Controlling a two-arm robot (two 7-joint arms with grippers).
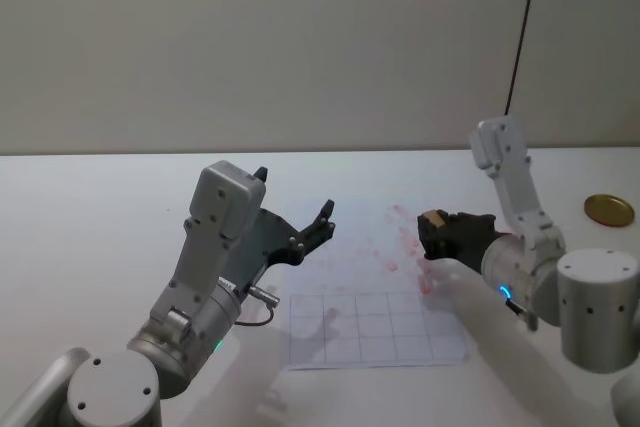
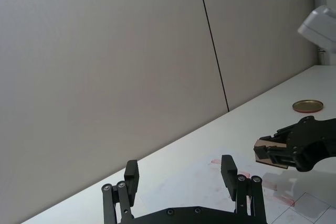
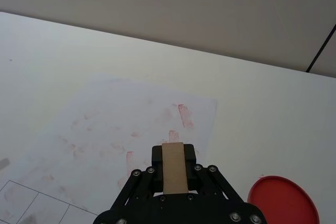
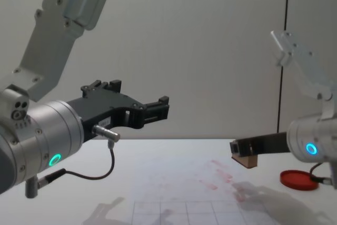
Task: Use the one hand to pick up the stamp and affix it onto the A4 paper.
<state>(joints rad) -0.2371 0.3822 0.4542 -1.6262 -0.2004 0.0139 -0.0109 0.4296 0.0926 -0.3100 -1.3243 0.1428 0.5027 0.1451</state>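
Above tabletop (image 1: 100,207), right end effector (image 1: 430,233) extends level, gripping stamp (image 1: 434,218) over A4 paper (image 1: 360,292).

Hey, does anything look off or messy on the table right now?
Nothing is spilled or broken. The A4 paper carries many smudged red marks, scattered mostly beyond its printed grid. The right end effector holds the stamp above them; the left end effector hangs open.

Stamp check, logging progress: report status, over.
Right hand shut on stamp, held above A4 paper. Left hand open, raised near paper's left edge.
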